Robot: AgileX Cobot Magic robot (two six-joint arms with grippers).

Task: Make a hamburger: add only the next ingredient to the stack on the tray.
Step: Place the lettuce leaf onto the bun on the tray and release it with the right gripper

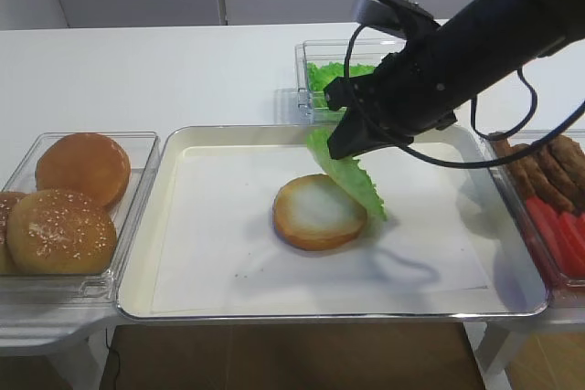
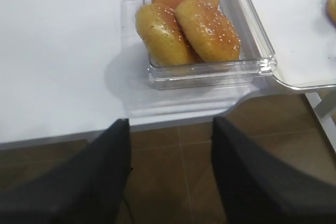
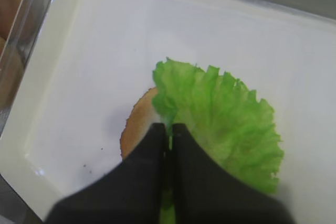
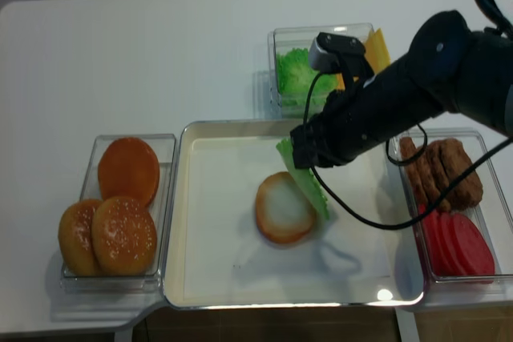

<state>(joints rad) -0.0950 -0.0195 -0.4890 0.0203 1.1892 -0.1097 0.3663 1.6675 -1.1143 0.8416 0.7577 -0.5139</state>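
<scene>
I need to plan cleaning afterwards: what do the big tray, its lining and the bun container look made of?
The tray looks like polished metal: silvery rim with bright glints. Its lining looks like matte white paper, flat and faintly speckled. The bun container seems to be clear hard plastic: see-through walls with shiny edges, though glass cannot be excluded.

Right claw point(image 3: 169, 132) pinched closed (arm angled down-left); left claw point(image 2: 170, 129) spread.
</scene>
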